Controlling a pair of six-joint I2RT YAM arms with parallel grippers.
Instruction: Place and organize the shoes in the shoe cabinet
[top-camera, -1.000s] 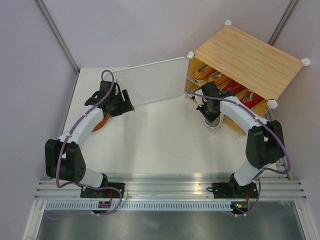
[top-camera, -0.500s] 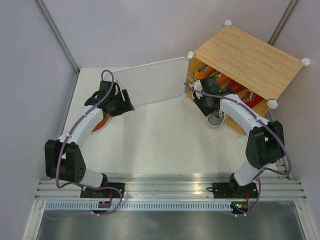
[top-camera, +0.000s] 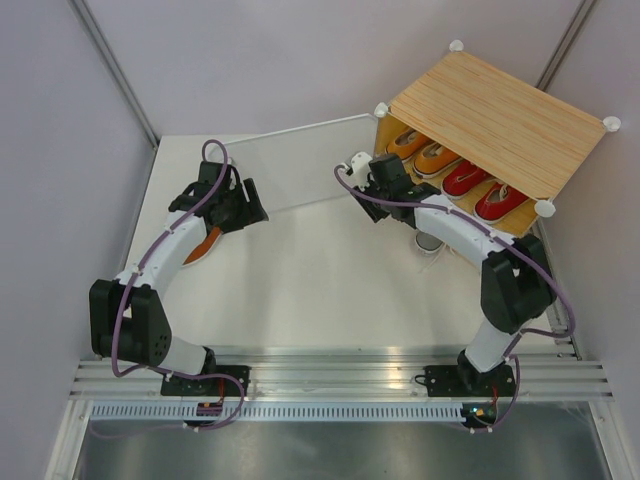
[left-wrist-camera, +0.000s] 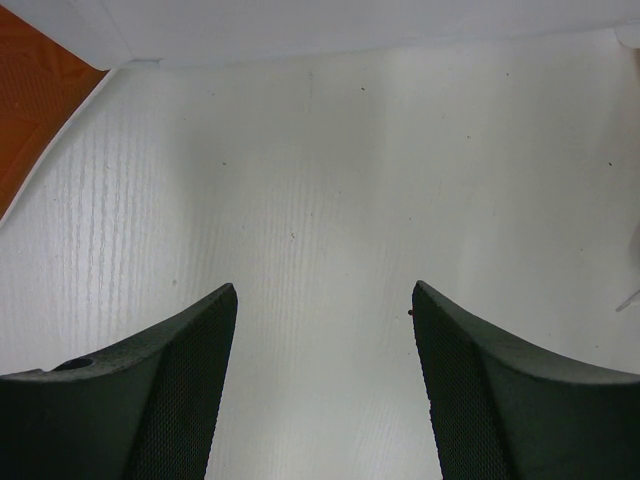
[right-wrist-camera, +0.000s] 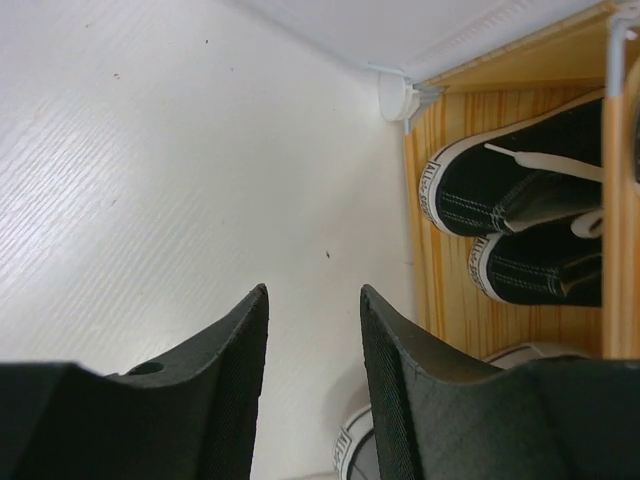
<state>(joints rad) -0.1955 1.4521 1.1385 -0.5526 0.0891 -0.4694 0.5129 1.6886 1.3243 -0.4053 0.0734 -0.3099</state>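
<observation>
Left tool (left-wrist-camera: 322, 300) and right tool (right-wrist-camera: 313, 300) stood apart, empty. The grey shoe (top-camera: 430, 244) lay on the desk (top-camera: 320, 280) beside the shoe cabinet (top-camera: 500, 110): probably light, soft canvas; pinch its collar.

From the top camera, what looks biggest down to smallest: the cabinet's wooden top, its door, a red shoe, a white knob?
1. Wooden top, though it sits nearer the camera.
2. Door, close behind. It is seen at an angle, so these two are unsure.
3. Red shoe.
4. Knob.
</observation>
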